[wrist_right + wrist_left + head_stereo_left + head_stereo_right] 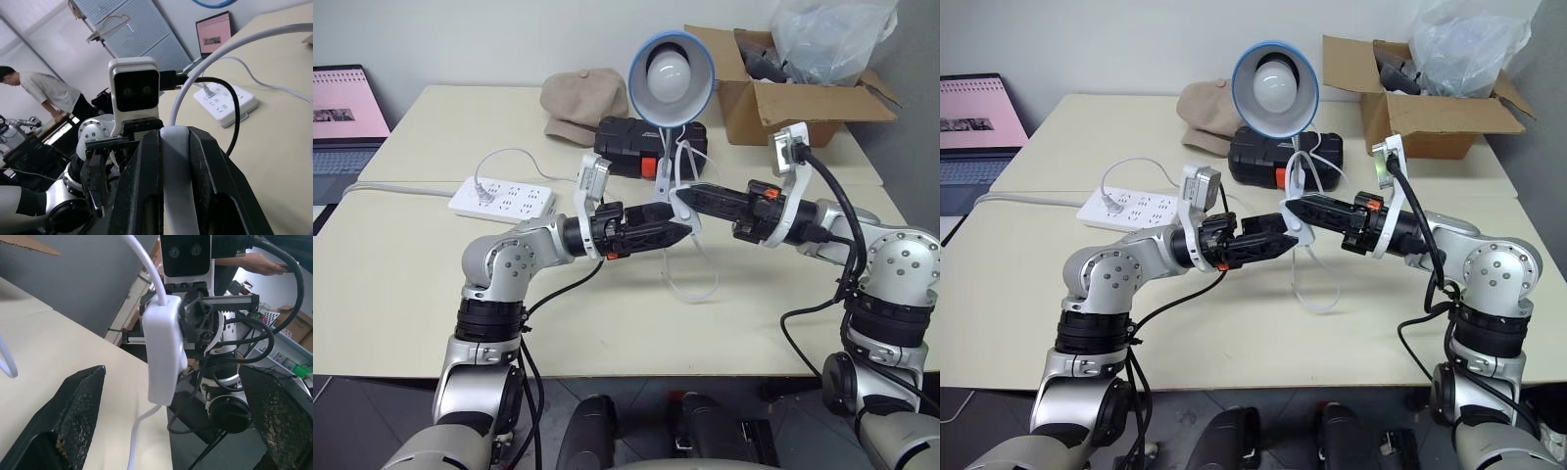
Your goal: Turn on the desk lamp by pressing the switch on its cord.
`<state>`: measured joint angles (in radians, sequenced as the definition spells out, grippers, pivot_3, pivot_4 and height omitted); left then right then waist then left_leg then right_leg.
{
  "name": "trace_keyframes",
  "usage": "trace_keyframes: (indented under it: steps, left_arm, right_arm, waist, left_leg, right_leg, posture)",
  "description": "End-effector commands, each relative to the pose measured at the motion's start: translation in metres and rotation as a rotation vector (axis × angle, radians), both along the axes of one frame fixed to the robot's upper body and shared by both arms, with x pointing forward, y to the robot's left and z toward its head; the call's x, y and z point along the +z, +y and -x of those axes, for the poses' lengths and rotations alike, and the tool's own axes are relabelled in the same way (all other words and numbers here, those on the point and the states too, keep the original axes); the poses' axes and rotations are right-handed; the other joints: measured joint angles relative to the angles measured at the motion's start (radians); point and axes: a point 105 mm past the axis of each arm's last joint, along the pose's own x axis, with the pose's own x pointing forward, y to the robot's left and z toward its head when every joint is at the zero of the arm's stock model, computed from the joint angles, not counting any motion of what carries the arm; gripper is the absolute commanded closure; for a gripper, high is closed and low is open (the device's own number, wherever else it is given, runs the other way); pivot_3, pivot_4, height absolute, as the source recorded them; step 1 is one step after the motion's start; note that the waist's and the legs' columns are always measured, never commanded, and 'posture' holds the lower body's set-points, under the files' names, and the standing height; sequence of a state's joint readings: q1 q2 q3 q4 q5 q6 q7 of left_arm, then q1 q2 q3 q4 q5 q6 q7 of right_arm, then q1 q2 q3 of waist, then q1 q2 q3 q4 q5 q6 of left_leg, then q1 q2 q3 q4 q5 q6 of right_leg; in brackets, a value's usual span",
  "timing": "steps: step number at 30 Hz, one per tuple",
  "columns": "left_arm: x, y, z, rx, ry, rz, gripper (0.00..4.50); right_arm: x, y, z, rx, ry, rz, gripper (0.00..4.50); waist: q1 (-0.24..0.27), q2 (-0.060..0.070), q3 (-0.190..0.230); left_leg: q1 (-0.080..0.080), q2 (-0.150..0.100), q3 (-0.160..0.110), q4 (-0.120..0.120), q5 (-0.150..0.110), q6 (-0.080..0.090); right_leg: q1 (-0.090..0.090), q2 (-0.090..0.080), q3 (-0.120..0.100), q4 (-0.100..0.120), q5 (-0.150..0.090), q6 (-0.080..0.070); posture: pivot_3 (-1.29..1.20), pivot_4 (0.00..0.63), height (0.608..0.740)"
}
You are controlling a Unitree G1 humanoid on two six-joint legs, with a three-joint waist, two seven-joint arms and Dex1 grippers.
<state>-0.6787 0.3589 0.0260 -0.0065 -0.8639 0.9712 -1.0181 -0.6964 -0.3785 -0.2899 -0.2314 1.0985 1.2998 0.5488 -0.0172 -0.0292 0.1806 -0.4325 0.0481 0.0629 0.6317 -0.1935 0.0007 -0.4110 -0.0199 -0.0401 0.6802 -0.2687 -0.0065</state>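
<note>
The switch (164,350) hangs upright, long axis along the cord (690,284).

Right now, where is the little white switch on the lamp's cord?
The switch is held up above the table, pinched in the right gripper, just in front of the desk lamp.

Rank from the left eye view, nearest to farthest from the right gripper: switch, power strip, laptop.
1. Switch: clamped in the right gripper, above mid-table.
2. Power strip: on the table, toward the robot's left.
3. Laptop: off the table's far left edge.
</note>
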Motion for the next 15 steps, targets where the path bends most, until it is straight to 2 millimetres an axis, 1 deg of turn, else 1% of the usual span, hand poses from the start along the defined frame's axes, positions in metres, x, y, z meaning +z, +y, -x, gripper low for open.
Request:
trace_keyframes:
  steps: [1,10,12,13,15]
  left_arm:
    - [0.0099,-0.0019,0.0071,-0.041,-0.042,0.023,0.0]
    - [0.0115,-0.004,0.009,-0.06,-0.042,0.045,0.0]
    - [0.0113,-0.0043,0.0083,-0.058,-0.048,0.044,0.34]
    - [0.0114,-0.0042,0.0079,-0.057,-0.049,0.046,0.45]
    - [0.012,-0.0038,0.0075,-0.057,-0.045,0.054,0.85]
  right_arm:
    - [0.0144,0.003,0.008,0.039,-0.054,-0.013,4.11]
    - [0.0157,0.0069,0.0127,0.061,-0.055,-0.013,4.11]
    - [0.0161,0.0077,0.0131,0.063,-0.054,-0.014,4.11]
    - [0.0163,0.0079,0.0133,0.065,-0.054,-0.014,4.11]
    - [0.0166,0.0082,0.0136,0.066,-0.053,-0.015,4.11]
  waist:
    - [0.0,0.0,0.0]
    - [0.0,0.0,0.0]
    - [0.0,0.0,0.0]
    - [0.0,0.0,0.0]
    - [0.0,0.0,0.0]
  left_leg:
    - [0.0,0.0,0.0,0.0,0.0,0.0]
    - [0.0,0.0,0.0,0.0,0.0,0.0]
    - [0.0,0.0,0.0,0.0,0.0,0.0]
    - [0.0,0.0,0.0,0.0,0.0,0.0]
    - [0.0,0.0,0.0,0.0,0.0,0.0]
  right_leg:
    - [0.0,0.0,0.0,0.0,0.0,0.0]
    - [0.0,0.0,0.0,0.0,0.0,0.0]
    - [0.0,0.0,0.0,0.0,0.0,0.0]
    - [0.0,0.0,0.0,0.0,0.0,0.0]
    - [0.0,0.0,0.0,0.0,0.0,0.0]
  posture:
    - [0.0,0.15,0.74]
    - [0.0,0.15,0.74]
    - [0.0,0.15,0.74]
    - [0.0,0.15,0.74]
    - [0.0,0.15,0.74]
